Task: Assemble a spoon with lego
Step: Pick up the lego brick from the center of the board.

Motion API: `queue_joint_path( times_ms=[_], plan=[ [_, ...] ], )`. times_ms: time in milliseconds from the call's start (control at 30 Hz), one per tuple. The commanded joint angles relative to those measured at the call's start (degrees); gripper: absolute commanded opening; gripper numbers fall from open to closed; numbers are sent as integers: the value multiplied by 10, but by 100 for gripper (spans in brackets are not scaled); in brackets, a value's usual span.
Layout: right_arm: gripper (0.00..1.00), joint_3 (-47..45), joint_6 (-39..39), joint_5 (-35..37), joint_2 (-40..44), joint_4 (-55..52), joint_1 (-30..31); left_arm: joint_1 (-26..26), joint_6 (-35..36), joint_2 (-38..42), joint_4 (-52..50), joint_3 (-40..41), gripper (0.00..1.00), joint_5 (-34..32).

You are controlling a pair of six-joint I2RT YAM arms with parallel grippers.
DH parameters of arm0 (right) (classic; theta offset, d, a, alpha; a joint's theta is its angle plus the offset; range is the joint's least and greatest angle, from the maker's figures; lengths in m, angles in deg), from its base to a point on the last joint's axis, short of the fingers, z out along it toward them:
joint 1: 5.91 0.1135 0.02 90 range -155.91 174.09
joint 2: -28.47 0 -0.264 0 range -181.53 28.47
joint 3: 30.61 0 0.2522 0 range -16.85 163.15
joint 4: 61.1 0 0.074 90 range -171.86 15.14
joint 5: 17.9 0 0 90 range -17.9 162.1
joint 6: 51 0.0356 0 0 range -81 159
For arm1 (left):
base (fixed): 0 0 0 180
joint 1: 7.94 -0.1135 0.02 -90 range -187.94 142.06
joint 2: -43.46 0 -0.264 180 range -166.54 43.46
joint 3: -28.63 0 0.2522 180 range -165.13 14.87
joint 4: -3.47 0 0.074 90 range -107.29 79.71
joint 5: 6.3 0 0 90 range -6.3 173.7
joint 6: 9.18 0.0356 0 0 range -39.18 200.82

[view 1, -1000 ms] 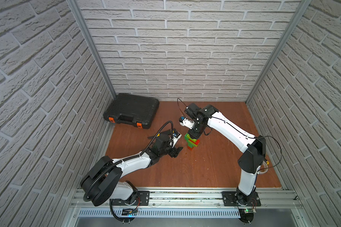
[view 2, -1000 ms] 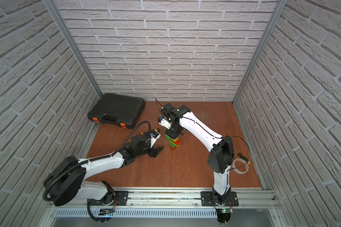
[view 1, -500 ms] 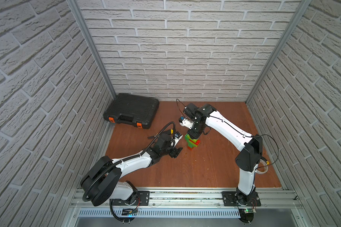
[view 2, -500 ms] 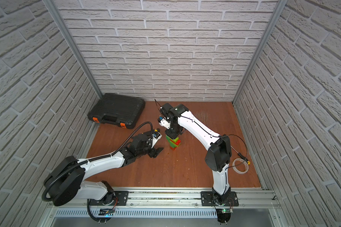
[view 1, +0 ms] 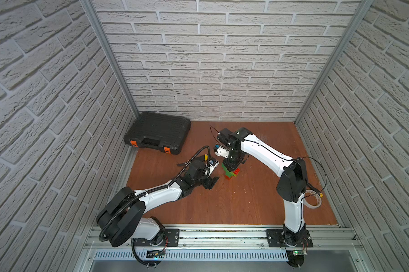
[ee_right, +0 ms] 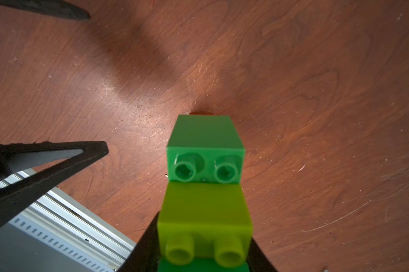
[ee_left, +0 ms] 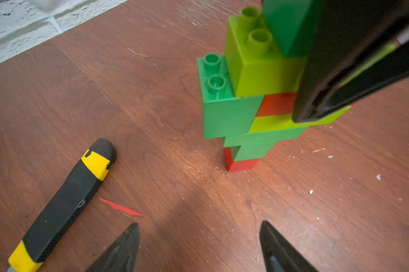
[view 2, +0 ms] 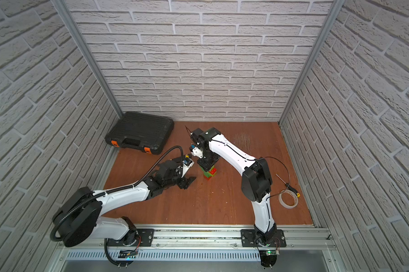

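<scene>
Your spoon [view 1: 231,171] stands upright on its red end near the middle of the tabletop [view 1: 246,202]. Your right gripper [view 1: 231,164] straddles its top; whether it pinches there cannot be told. Your left gripper [ee_left: 198,226] sits just beside, spread and empty.

Looking at a scratched reddish-brown wooden board [view 1: 234,202] here. Spotting a black tool case [view 1: 157,133] lying flat in the upper left of both top views. Seeing the lego spoon [view 1: 231,172] standing upright mid-frame on its red end. Also noticing a black-and-yellow utility knife [ee_left: 67,202] and a tiny red scrap [ee_left: 121,207] lying near its foot. Catching a tape roll [view 2: 289,206] sitting just beside a screwdriver [view 2: 292,189] at the right edge.
</scene>
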Motion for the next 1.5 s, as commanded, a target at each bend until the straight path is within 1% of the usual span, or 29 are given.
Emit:
queue_joint_path(
  times_ms=[0,100,167,233,333,400,533,567,633,733,833,900,1000,1167,1300,1400,1467],
  plan=[
    [44,-8,9,1,12,16,2,3,-4,12,14,-2,80,-6],
    [43,-17,11,4,17,33,-1,3,-7,12,13,0,79,-6],
    [40,-25,12,1,17,43,-1,3,-7,15,12,1,79,-7],
    [35,-28,12,-1,17,43,-1,3,-7,19,12,3,79,-8],
    [24,-28,10,-2,17,39,-2,2,-7,28,10,8,80,-12],
    [20,-26,10,-9,38,39,-1,2,-7,35,8,11,80,-13],
    [19,-15,7,-25,54,31,-9,-4,-8,55,-12,9,80,-13],
    [18,-13,6,-45,59,29,-16,-9,-11,64,-20,7,80,-11],
    [18,-20,7,-108,75,46,-32,-21,-18,85,-37,0,81,1],
    [17,-57,19,-218,98,99,-57,-52,-38,116,-69,-17,81,30],
    [17,-117,49,-327,112,179,-75,-88,-60,147,-101,-38,81,64],
    [17,-166,80,-408,119,253,-85,-109,-66,165,-127,-57,81,85],
    [17,-222,121,-493,116,341,-88,-124,-65,179,-165,-84,82,91],
    [17,-280,157,-567,97,432,-88,-144,-62,173,-204,-112,82,98],
    [17,-305,170,-617,70,491,-91,-153,-79,159,-195,-115,82,107],
    [17,-318,185,-625,52,536,-96,-154,-88,144,-193,-122,82,109],
    [18,-336,211,-630,46,593,-104,-155,-92,134,-197,-129,82,109]
  ],
)
